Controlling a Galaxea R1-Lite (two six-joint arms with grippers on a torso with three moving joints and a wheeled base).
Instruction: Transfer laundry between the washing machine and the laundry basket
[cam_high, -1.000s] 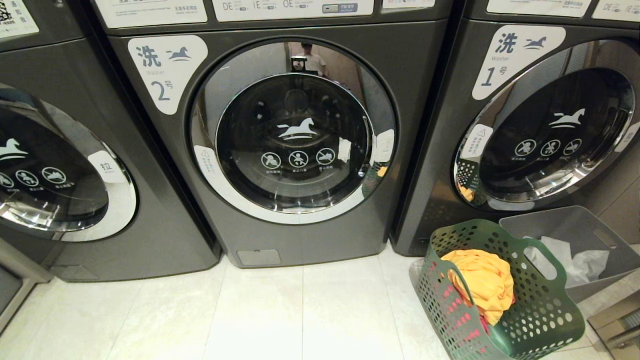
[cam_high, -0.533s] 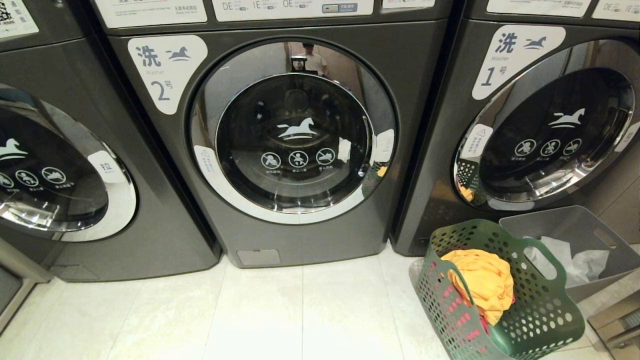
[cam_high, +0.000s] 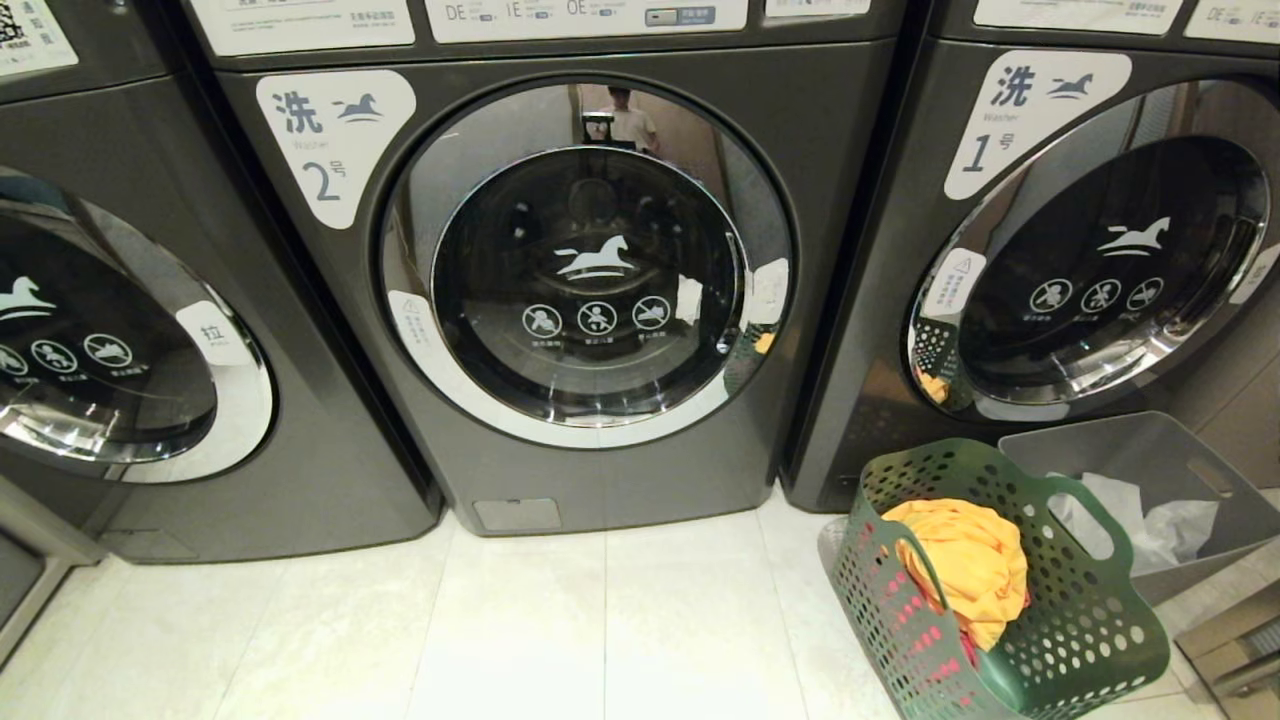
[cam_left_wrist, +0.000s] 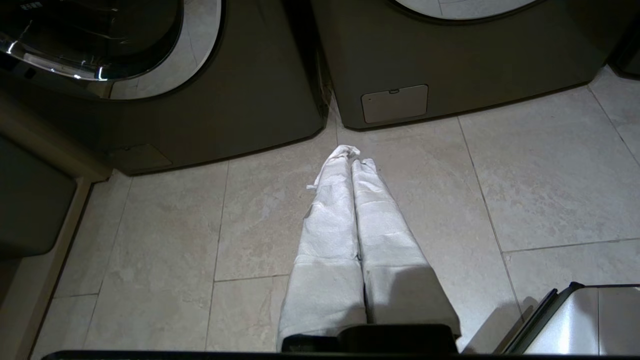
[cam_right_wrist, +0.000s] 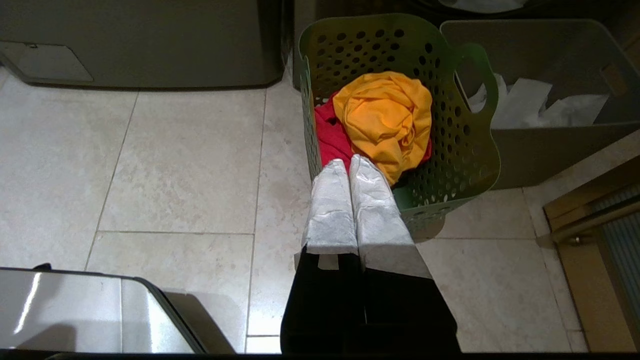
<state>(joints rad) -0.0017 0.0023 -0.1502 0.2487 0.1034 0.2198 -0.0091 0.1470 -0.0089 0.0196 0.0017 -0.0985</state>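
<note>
The washing machine (cam_high: 560, 290) marked "2" stands straight ahead with its round chrome-rimmed door (cam_high: 588, 262) closed. On the floor at the lower right stands the green laundry basket (cam_high: 1080, 640), holding a yellow-orange garment (cam_high: 965, 565) on top of a red-pink one (cam_right_wrist: 330, 137). Neither arm appears in the head view. My right gripper (cam_right_wrist: 348, 161) is shut and empty, its white-wrapped tips over the basket's near rim (cam_right_wrist: 307, 125). My left gripper (cam_left_wrist: 355, 156) is shut and empty above bare floor tiles, pointing at the gap between two machines.
Identical machines flank it: one marked "1" (cam_high: 1090, 250) on the right, another (cam_high: 120, 330) on the left. A solid grey bin (cam_high: 1150, 500) with white paper stands behind the basket. My base's corners (cam_left_wrist: 575, 320) show low in both wrist views. A wide strip of open tile floor (cam_high: 600, 620) lies before the machines.
</note>
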